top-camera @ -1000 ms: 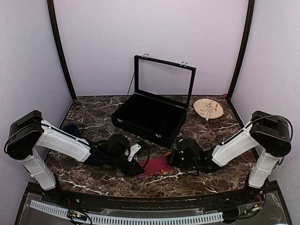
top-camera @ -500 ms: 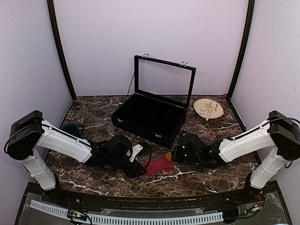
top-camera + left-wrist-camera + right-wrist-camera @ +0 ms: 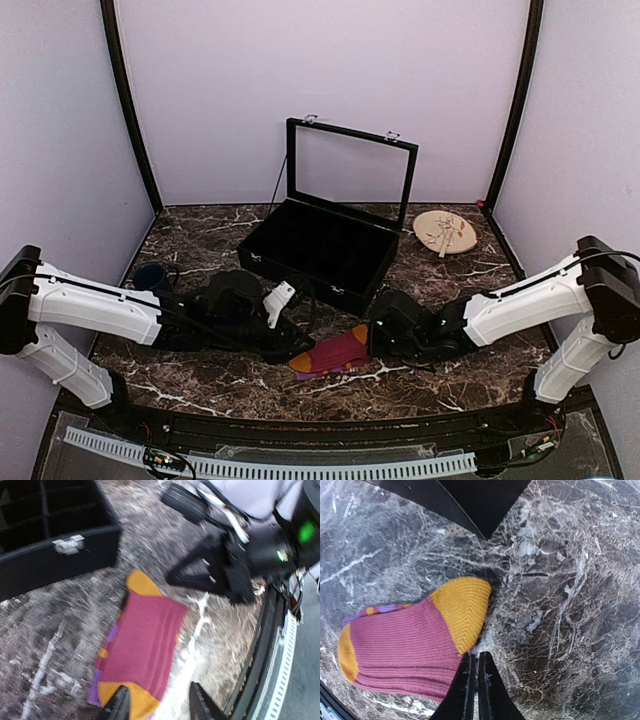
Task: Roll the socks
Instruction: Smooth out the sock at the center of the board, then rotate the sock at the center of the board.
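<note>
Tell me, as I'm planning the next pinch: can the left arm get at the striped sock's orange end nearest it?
Probably yes: the left gripper hangs open right at that end of the striped sock, nothing between them. The right gripper sits at the opposite orange end.

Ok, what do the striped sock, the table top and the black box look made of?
Striped sock: ribbed knit fabric, matte; fine ribs run along the magenta part. Table top: dark, white-veined marble look, faint sheen; stone or printed laminate, cannot tell. Box: matte black walls, material unclear; its lid looks like a clear pane, glass or plastic, in a black frame.
</note>
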### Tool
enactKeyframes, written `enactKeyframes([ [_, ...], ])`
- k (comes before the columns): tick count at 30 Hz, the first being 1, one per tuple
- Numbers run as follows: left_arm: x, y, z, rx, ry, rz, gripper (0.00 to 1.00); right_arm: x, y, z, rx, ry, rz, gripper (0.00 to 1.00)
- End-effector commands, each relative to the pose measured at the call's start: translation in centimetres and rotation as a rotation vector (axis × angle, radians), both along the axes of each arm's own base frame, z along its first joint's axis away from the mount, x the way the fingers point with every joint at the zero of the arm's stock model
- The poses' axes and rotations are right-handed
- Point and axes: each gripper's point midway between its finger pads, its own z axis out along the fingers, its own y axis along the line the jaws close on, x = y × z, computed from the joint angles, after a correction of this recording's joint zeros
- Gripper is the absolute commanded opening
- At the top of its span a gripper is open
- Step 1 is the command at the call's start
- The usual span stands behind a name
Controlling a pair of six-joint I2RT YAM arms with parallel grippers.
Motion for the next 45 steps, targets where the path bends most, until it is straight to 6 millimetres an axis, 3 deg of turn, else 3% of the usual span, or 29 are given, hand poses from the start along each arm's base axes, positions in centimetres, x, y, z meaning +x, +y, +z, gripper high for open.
enactKeyframes([
  [1,-2.9,1.1,-3.3,0.126,-0.017,-0.050,0.36,0.1,0.5,-0.2,-0.037,0.005,-0.001,0.06],
  [4,-4.4,1.3,-5.4,0.191,-0.006,-0.073,0.24,0.0,0.5,-1.0,-0.067,0.019,0.006,0.06],
  [9,-6.2,1.3,-6.6,0.241,-0.026,-0.091,0.19,-0.1,0.7,-1.4,-0.076,0.033,0.016,0.06],
  [15,-7.1,0.9,-7.7,0.280,-0.026,-0.122,0.11,-0.1,0.9,-1.3,-0.079,0.040,0.019,0.06],
  [20,-7.3,0.5,-9.9,0.358,0.006,-0.144,0.07,-0.5,1.0,-1.6,-0.087,0.057,0.034,0.06],
  [31,-5.4,1.0,-12.0,0.499,-0.007,-0.038,0.06,-2.1,1.5,-2.2,-0.094,0.093,0.074,0.06],
  [38,-4.3,3.0,-12.6,0.549,0.002,0.046,0.06,-3.5,2.5,-2.4,-0.087,0.109,0.112,0.06],
  [45,-3.4,5.4,-12.5,0.559,0.024,0.121,0.07,-4.9,4.8,-2.4,-0.062,0.114,0.171,0.06],
])
